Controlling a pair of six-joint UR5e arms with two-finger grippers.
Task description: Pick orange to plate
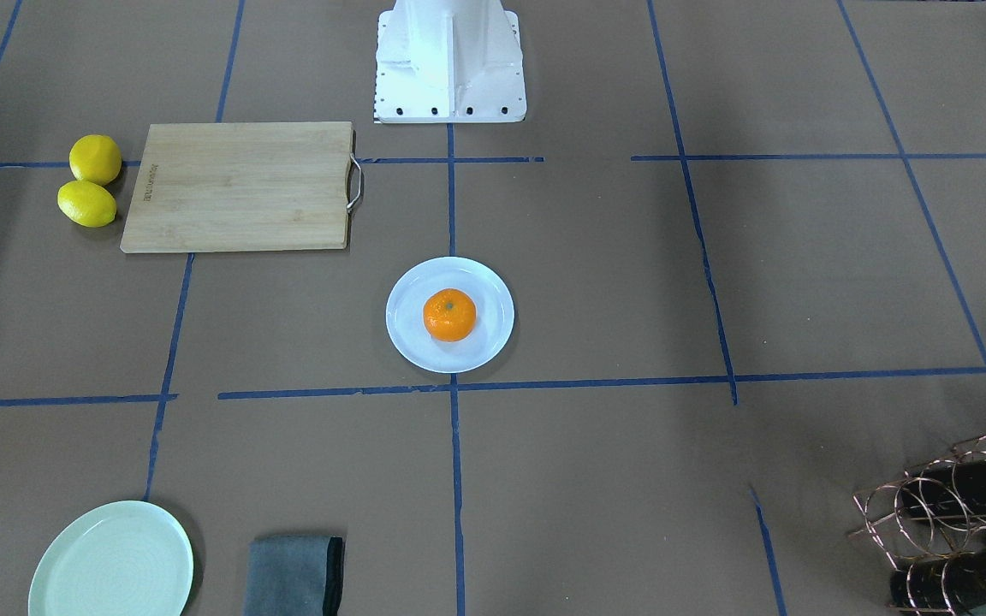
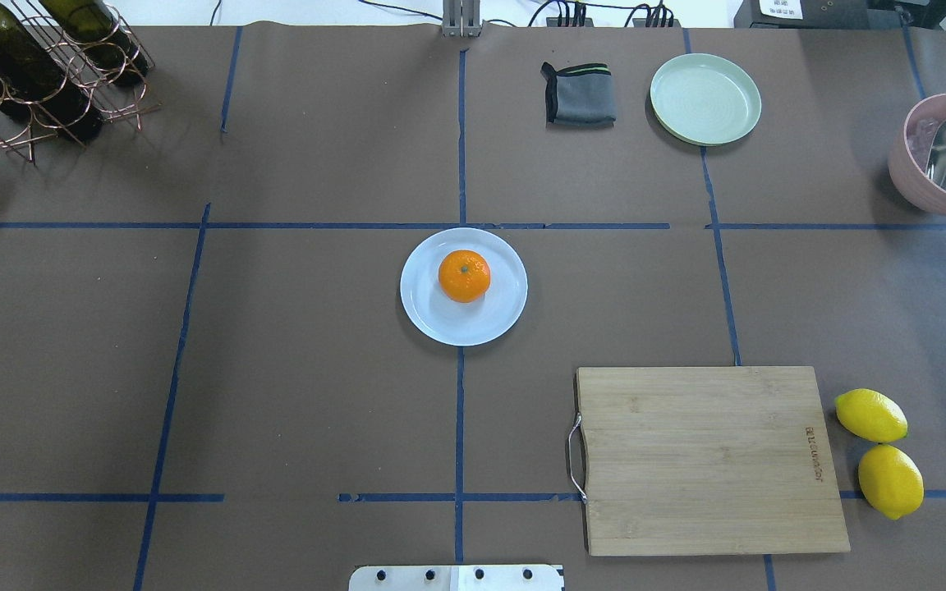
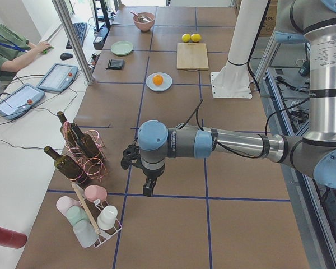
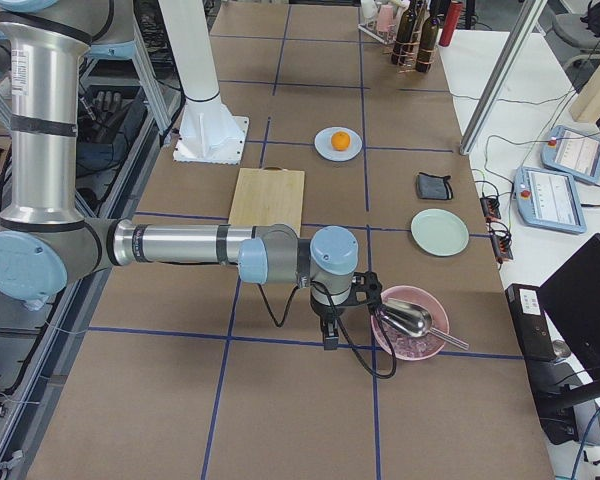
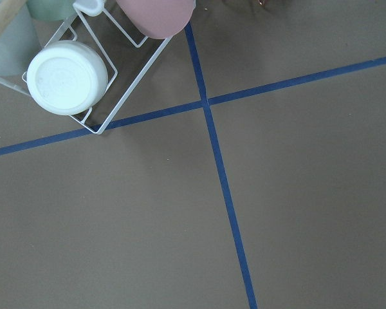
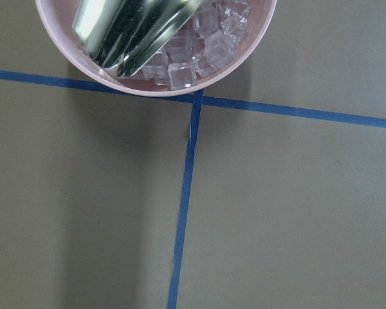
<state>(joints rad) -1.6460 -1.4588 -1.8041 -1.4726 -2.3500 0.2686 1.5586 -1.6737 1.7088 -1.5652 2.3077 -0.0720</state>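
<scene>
The orange [image 1: 449, 314] [image 2: 464, 275] lies stem dot up, a little off centre on the pale bluish-white plate [image 1: 412, 342] [image 2: 432, 316] in the middle of the table. Both also appear small in the side views, the orange [image 3: 158, 79] [image 4: 340, 141] resting on the plate [image 3: 164, 87]. Neither arm is near them. My left gripper [image 3: 148, 188] hangs over the table's left end, by the bottle rack. My right gripper [image 4: 329, 335] hangs at the right end, beside the pink bowl. Only the side views show the grippers, so I cannot tell whether they are open or shut.
A wooden cutting board [image 2: 707, 460] lies near the base, with two lemons [image 2: 879, 451] beside it. A mint-green plate [image 2: 704, 98] and a folded grey cloth [image 2: 580, 94] sit at the far side. There is a wine rack [image 2: 38, 66] far left, a pink bowl [image 2: 945, 156] of ice far right, and a cup rack [image 5: 83, 77].
</scene>
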